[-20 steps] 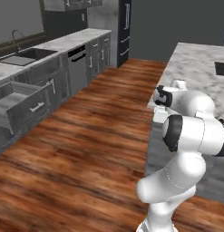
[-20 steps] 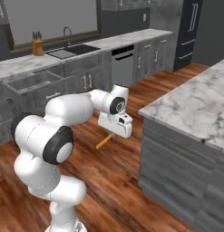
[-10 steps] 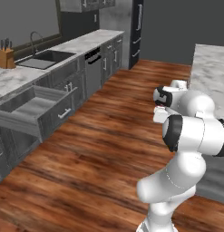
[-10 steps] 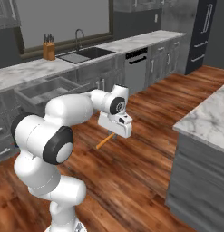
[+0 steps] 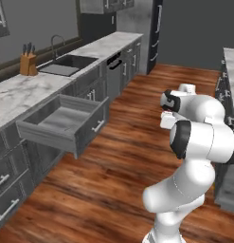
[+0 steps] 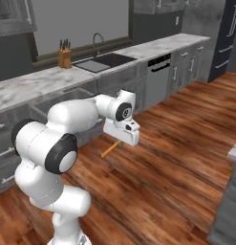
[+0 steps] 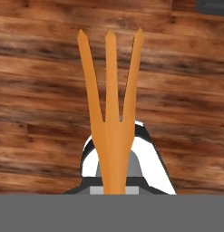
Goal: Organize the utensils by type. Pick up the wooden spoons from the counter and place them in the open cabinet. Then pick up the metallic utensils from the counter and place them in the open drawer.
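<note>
I have the gripper (image 6: 120, 139) nearly closed on an orange three-pronged fork (image 7: 111, 104), which sticks straight out from between the jaws over the wooden floor (image 6: 186, 139); in my right base view its orange end (image 6: 110, 150) slants down below the hand. The arm is folded in front of the base, out over the floor and well apart from the worktop. To the left in my left base view the drawer (image 5: 66, 121) stands pulled out from under the counter (image 5: 23, 92), and what I see of its flat grey inside is bare. Further along the counter sits a dark sink (image 5: 68, 64) with a tap, and beside it a knife block (image 5: 28, 64). A dishwasher front (image 6: 157, 79) lies past the sink, and a second marble worktop (image 5: 230, 59) runs along the right edge of that view.
</note>
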Available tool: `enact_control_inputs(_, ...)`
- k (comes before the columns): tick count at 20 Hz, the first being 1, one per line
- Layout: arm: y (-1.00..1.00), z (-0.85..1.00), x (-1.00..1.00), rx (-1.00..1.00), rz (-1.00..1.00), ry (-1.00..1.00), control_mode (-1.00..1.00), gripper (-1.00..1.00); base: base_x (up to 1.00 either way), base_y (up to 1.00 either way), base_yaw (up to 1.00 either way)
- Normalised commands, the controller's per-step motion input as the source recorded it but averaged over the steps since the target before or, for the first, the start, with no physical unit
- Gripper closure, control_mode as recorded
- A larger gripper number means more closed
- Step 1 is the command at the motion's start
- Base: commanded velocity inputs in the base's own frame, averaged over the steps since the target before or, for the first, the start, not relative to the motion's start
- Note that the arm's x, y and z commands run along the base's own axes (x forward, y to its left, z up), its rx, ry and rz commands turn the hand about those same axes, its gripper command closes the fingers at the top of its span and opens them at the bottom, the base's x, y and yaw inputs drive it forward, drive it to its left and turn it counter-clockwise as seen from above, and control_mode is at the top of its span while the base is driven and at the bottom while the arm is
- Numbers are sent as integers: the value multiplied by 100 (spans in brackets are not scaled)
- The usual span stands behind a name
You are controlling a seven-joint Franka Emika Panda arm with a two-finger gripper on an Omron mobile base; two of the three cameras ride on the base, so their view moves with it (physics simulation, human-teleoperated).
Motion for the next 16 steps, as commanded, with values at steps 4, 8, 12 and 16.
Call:
enact_control_inputs(4, 0, 0, 0, 0, 0, 0, 100, 100, 68, 97, 0)
enact_control_inputs(8, 0, 0, 0, 0, 0, 0, 100, 100, 62, 91, 0)
enact_control_inputs(12, 0, 0, 0, 0, 0, 0, 100, 100, 68, 77, -4)
enact_control_inputs(16, 0, 0, 0, 0, 0, 0, 100, 100, 67, 74, -21)
